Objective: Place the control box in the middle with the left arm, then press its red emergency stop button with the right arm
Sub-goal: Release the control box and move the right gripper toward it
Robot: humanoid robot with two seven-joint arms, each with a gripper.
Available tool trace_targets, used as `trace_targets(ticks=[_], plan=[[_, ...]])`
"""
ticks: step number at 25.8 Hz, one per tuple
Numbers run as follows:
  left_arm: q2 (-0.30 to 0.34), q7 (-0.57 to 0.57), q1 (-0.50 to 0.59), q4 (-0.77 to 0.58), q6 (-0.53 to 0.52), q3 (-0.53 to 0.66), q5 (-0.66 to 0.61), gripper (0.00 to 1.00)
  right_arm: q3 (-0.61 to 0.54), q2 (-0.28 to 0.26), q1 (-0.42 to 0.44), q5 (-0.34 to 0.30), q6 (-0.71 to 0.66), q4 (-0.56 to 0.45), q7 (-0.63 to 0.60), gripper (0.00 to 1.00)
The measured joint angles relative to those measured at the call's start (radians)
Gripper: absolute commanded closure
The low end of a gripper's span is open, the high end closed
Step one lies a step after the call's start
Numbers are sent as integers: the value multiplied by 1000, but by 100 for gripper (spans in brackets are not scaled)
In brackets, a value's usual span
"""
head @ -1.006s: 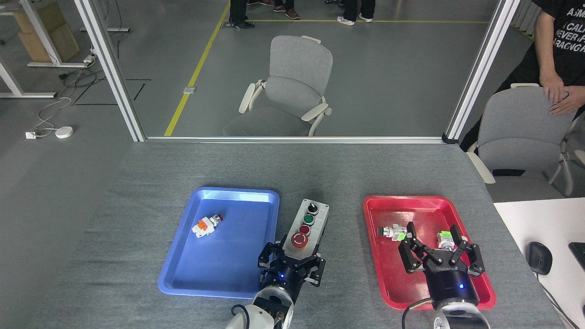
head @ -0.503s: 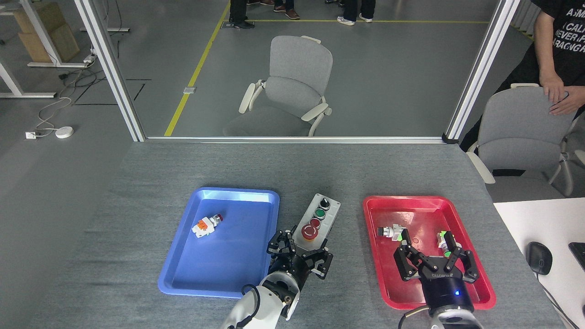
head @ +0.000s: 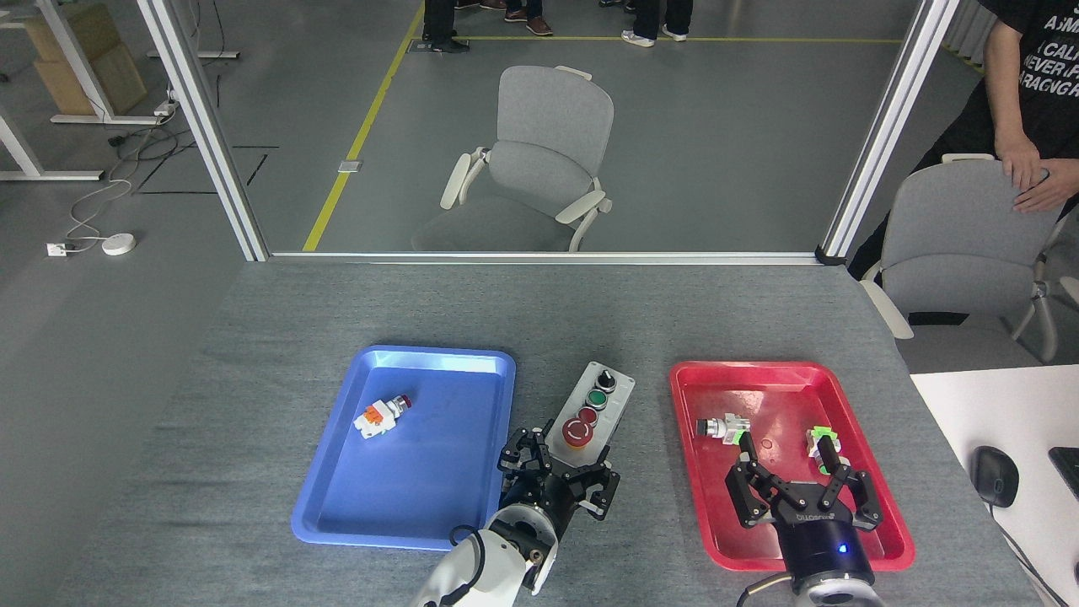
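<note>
Control box [head: 593, 408], a long light-grey box with a black base, lies on the grey tabletop [head: 278, 337] between the blue tray [head: 337, 497] and the red tray [head: 877, 472]. It is tilted, with its far end leaning toward the red tray. Four controls sit in a row on top: a black knob [head: 605, 376] at the far end, then a green button [head: 598, 399], a small red button [head: 588, 416], and the red emergency stop button [head: 577, 432] at the near end. The left gripper [head: 558, 479] is at the near end of the box, and its black claws are opening around that end, letting it go. Its white round wrist comes up from the bottom edge. The right gripper [head: 801, 489] hovers over the near part of the red tray, well apart from the box. Its black claws are spread wide and hold nothing. A blue light shines on its body. In the red tray lie two small switch parts with green ends [head: 725, 429]. In the blue tray lies one small switch part with an orange end [head: 381, 415]. Past the tabletop stands a grey chair [head: 539, 160]. At the far right a person [head: 1033, 110] rests both hands on the back of another grey chair [head: 961, 244]. A black computer mouse [head: 994, 475] sits on a white desk [head: 1003, 413] at the right edge.
</note>
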Motion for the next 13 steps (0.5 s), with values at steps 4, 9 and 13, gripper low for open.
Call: trace_targets(ticks=[4, 9, 13], plan=[[1, -3, -2, 0, 5, 0, 0, 27, 1, -3, 0, 0, 1, 1, 2, 5], [1, -6, -2, 3, 7, 0, 0, 27, 3, -6, -1, -2, 2, 1, -1, 5], [2, -17, -2, 12, 6, -12, 0, 48, 3, -6, -2, -2, 2, 2, -3, 5]])
